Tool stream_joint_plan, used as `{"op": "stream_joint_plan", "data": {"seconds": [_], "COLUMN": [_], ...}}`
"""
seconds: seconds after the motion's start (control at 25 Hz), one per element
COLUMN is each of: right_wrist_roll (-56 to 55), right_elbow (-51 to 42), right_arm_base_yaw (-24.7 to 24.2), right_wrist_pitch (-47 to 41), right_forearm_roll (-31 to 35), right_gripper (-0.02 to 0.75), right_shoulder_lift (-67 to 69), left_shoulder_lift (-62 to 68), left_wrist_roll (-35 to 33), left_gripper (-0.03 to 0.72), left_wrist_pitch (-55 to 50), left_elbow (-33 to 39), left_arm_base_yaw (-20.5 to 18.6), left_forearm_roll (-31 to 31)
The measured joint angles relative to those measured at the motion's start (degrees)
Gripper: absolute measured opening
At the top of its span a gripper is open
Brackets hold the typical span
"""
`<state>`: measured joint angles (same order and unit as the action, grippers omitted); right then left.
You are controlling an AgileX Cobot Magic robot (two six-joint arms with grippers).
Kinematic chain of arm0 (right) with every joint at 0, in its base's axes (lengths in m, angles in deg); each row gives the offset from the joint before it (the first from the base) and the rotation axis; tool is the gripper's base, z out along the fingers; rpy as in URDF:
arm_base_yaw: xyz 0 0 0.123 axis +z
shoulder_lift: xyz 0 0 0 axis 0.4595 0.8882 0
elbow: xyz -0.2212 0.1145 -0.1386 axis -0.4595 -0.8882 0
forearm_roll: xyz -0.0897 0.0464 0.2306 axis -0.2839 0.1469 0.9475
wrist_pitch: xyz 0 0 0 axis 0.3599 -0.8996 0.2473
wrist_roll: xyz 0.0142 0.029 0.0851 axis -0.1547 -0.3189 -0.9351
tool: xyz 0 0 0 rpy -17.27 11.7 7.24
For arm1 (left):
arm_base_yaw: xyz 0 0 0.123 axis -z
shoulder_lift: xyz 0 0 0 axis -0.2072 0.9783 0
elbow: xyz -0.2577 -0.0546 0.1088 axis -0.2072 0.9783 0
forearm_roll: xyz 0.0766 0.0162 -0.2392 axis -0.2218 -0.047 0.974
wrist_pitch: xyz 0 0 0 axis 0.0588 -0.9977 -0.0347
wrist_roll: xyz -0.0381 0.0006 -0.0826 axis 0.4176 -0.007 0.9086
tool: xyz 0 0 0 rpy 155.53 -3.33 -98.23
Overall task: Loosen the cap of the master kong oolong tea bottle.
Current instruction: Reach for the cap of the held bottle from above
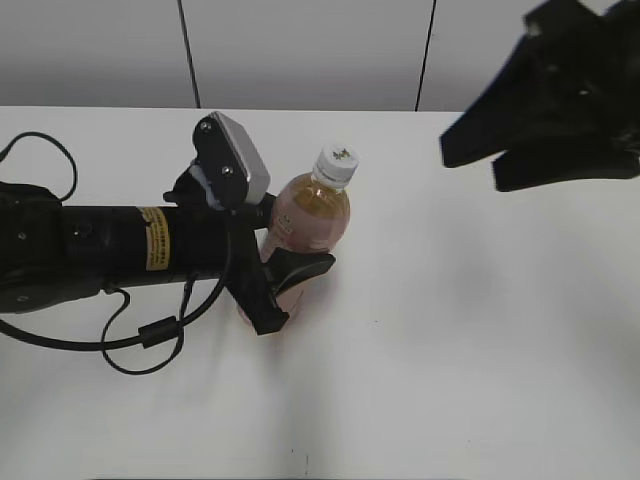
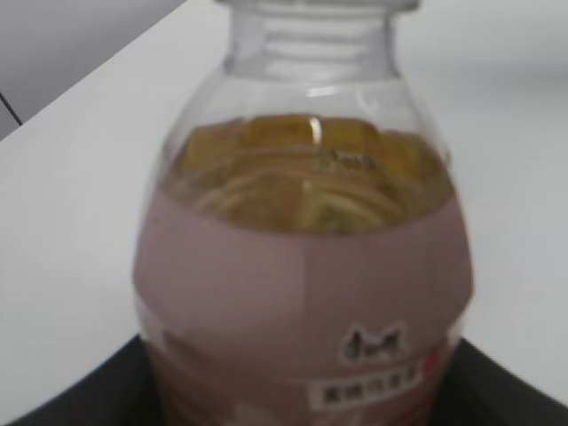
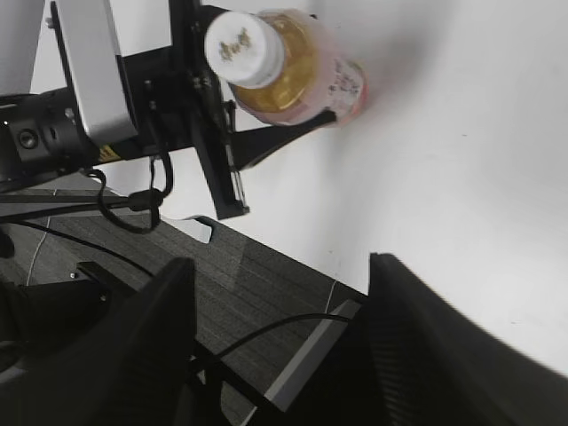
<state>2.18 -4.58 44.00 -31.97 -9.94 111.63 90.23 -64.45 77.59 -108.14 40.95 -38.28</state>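
Left gripper (image 1: 285, 290): I've got its jaws closed on the lower body of the tea bottle (image 1: 308, 225), one black finger (image 1: 300, 266) wrapping the front of the pink label, the other behind the bottle and higher up. The arm runs in flat from the left of the bottle, and the grey wrist camera box (image 1: 240, 158) sits just left of the bottle shoulder.

Bottle is held tilted over the white table (image 1: 470, 330), roughly centre, leaning slightly away from the arm in the exterior view. Amber tea fills it to the shoulder. In the left wrist view the bottle (image 2: 306, 257) fills the frame: pink label, a small logo and a text strip low down, clear ribbed neck at the top edge, black finger edges at both bottom corners.

Cap (image 1: 337, 165) is white, on the bottle neck, with a small dark mark on top. Right wrist view looks down on it (image 3: 243, 49).

Right gripper (image 1: 545, 140): jaws spread, nothing between them, up and well to the right of the bottle, clear of the cap. Its own camera shows both fingers (image 3: 426, 355) wide apart in the foreground, with the bottle (image 3: 297, 67) far beyond them.
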Motion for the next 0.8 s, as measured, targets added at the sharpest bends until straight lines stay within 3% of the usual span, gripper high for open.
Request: {"op": "stream_joint_plan", "data": {"seconds": [0.12,0.24,0.52,0.8], "right_wrist_roll": [-5.0,-9.5,-16.8,-20.1], "right_elbow": [4.5,9.0,18.1,20.7], "right_arm_base_yaw": [5.2,7.3,9.3,9.3], "right_wrist_pitch": [1.7,2.0,1.6,1.0], "right_forearm_roll": [-0.3,-0.4,-1.1,-2.3], "right_gripper": [0.459,0.459,0.459,0.459], "right_shoulder_lift": [5.5,10.7,19.6,23.8], "left_shoulder_lift": [-0.2,-1.2,-2.9,-3.0], "left_wrist_roll": [-0.3,-0.4,-0.6,-0.6], "left_gripper": [0.409,0.409,0.409,0.409], "left_wrist_pitch": [-0.3,-2.7,-6.6,-6.7], "left_elbow": [0.0,0.0,-0.6,-0.7], "left_arm_base_yaw": [0.0,0.0,0.0,0.0], "left_forearm_roll": [-0.5,-0.7,-1.3,-1.6]}}
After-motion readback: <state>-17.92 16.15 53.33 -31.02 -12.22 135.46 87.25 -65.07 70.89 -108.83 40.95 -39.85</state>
